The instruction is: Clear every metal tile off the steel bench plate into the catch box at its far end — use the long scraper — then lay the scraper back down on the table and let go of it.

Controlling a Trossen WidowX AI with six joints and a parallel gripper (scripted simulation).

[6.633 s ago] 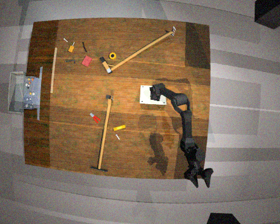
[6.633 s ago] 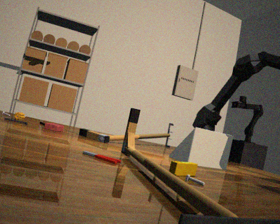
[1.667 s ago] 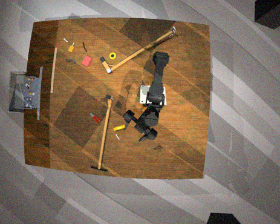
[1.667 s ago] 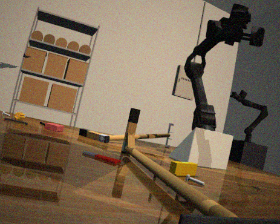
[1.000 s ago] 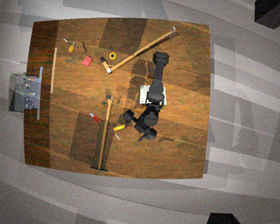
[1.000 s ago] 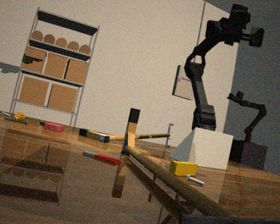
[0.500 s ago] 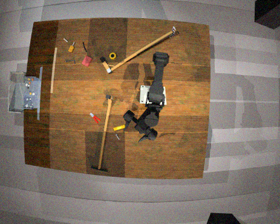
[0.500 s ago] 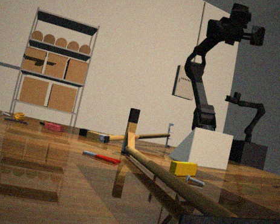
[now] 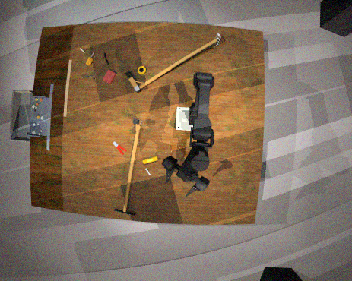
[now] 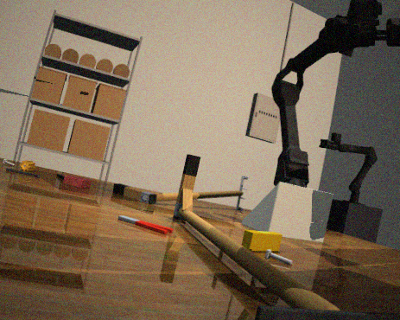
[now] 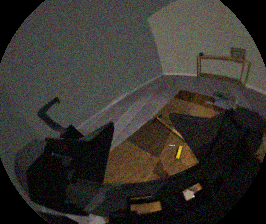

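Note:
The long scraper (image 9: 131, 166) (image 10: 228, 243) (image 11: 176, 131) lies on the table, its wooden handle running from a dark, upright-standing end piece to a flat black blade. The steel plate (image 9: 45, 110) is at the table's left edge in the top view, with several small grey and orange tiles (image 9: 35, 106) on it. The catch box (image 9: 15, 111) adjoins its outer end. My gripper (image 9: 176, 188) (image 11: 142, 120) is wide open and empty, raised high above the table, to the right of the scraper in the top view. Tile details are too small to tell.
A second long tool with a pronged head (image 9: 178, 64) (image 10: 215, 194) lies toward the back. Red-handled pliers (image 9: 119, 148) (image 10: 146, 225), a yellow block (image 9: 150, 160) (image 10: 262, 240) (image 11: 179, 152) and a small bolt (image 9: 147, 172) (image 10: 279, 258) lie near the scraper. A wooden strip (image 9: 68, 88) lies before the plate.

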